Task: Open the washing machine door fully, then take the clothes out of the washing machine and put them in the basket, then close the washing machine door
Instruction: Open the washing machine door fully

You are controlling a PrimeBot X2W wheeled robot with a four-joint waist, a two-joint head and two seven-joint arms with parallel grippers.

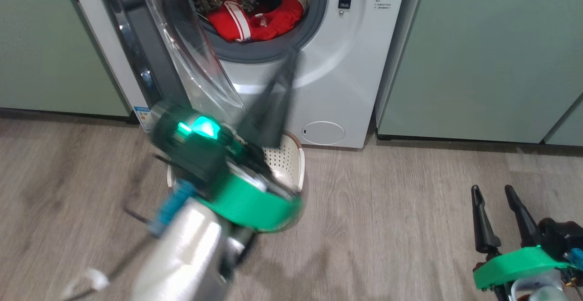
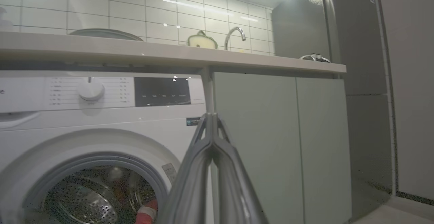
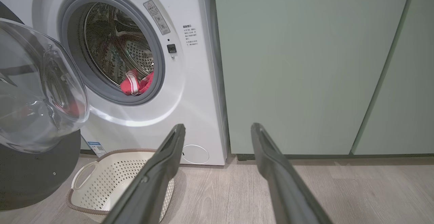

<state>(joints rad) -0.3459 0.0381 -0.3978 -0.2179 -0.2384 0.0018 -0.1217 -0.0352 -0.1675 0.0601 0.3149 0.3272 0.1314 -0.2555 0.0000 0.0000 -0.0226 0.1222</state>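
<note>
Wood floor (image 1: 410,228) fronts green cabinets (image 1: 478,55) and the washer (image 1: 346,64), whose door (image 1: 182,55) hangs swung wide to the left. Red clothes (image 1: 259,18) lie in the drum (image 3: 129,47). The basket (image 1: 289,160) sits empty below, placed to catch them. Left gripper (image 2: 211,122), pinched shut on nothing, points past the opening; right gripper (image 1: 492,189) idles low, spread wide.

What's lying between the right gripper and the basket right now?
Bare wooden floor, seen in the head view, separates the right gripper from the basket.
</note>
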